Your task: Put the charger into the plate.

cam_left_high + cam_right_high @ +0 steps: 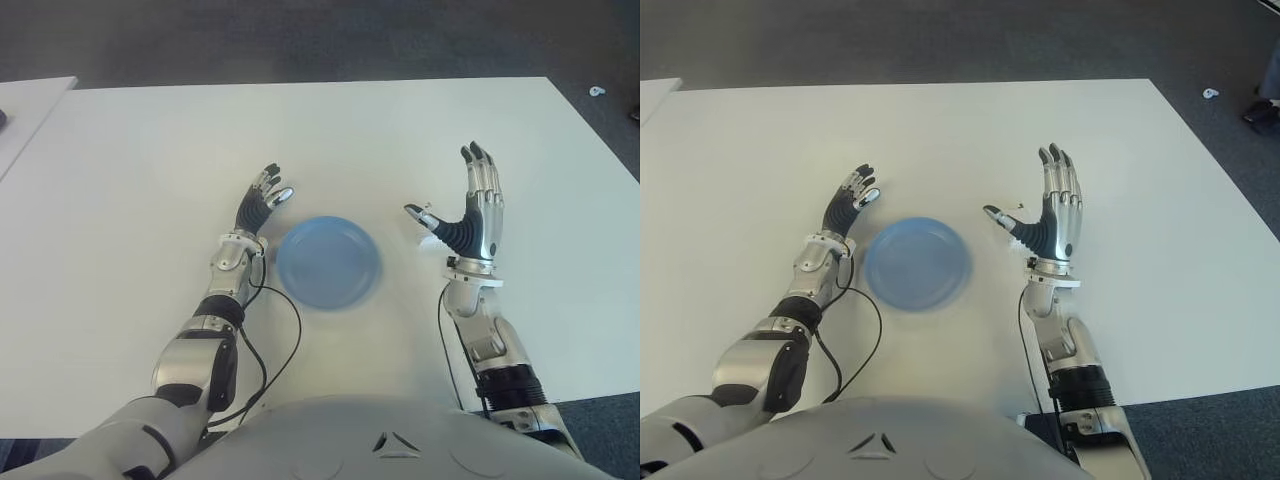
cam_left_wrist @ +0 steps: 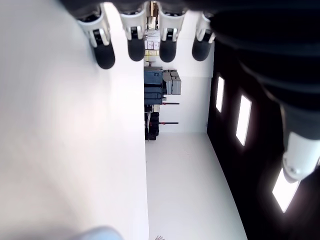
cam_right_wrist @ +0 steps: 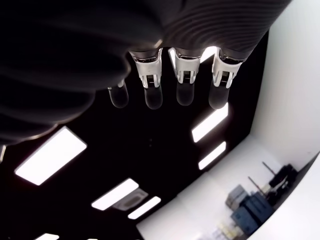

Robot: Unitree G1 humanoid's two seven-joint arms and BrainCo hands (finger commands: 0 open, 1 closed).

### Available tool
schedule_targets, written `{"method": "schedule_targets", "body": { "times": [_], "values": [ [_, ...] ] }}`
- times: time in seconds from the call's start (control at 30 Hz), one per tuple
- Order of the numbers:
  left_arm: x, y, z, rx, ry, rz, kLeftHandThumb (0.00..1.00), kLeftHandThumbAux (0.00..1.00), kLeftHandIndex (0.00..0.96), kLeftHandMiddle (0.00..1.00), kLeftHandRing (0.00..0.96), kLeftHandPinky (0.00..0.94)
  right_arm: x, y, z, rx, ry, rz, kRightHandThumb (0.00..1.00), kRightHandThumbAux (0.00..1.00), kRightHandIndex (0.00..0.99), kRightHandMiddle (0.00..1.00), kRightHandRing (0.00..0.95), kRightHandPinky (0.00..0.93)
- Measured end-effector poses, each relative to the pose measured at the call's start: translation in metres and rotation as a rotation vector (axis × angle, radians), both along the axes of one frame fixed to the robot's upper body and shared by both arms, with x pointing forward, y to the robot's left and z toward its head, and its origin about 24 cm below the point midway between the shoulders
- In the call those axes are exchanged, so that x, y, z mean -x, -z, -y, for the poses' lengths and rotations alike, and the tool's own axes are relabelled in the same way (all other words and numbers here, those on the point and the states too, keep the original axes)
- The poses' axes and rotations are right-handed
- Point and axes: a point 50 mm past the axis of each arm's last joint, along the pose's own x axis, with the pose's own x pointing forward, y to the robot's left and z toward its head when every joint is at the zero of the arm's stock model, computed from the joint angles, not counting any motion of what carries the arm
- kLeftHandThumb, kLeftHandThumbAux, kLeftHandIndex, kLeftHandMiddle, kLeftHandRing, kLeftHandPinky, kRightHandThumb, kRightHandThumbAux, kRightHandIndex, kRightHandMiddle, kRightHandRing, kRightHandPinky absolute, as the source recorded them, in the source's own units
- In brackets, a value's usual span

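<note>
The blue plate (image 1: 328, 262) lies on the white table (image 1: 330, 140) between my two hands and holds nothing. A small white object (image 1: 429, 239), possibly the charger, shows just under my right thumb and is mostly hidden by the palm. My right hand (image 1: 455, 195) is raised to the right of the plate, palm turned toward it, fingers (image 3: 152, 95) straight and spread, holding nothing. My left hand (image 1: 265, 198) shows at the plate's left rim, fingers (image 2: 135, 47) stretched forward, also holding nothing. In the left wrist view a sliver of the plate (image 2: 97, 233) is visible.
A second white table (image 1: 25, 105) stands at the far left. Dark floor surrounds the table, with a small white scrap (image 1: 597, 91) on it at the far right. A black cable (image 1: 275, 350) runs along my left forearm near the front edge.
</note>
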Motion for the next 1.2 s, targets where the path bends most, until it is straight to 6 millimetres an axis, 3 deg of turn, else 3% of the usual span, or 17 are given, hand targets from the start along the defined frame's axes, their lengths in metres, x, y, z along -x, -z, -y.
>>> {"method": "schedule_targets", "body": {
  "times": [0.7,1.2],
  "values": [
    [0.0,0.0,0.003,-0.022,0.017,0.005,0.0,0.582,0.0,0.0,0.0,0.0,-0.002,-0.001,-0.027,-0.057,0.062,0.031,0.404,0.253,0.0,0.0,0.0,0.017],
    [0.0,0.0,0.004,-0.023,0.016,-0.001,0.0,0.571,0.0,0.0,0.0,0.0,-0.003,0.019,-0.042,-0.06,0.284,-0.191,0.363,0.237,0.0,0.0,0.0,0.062]
  ]
}}
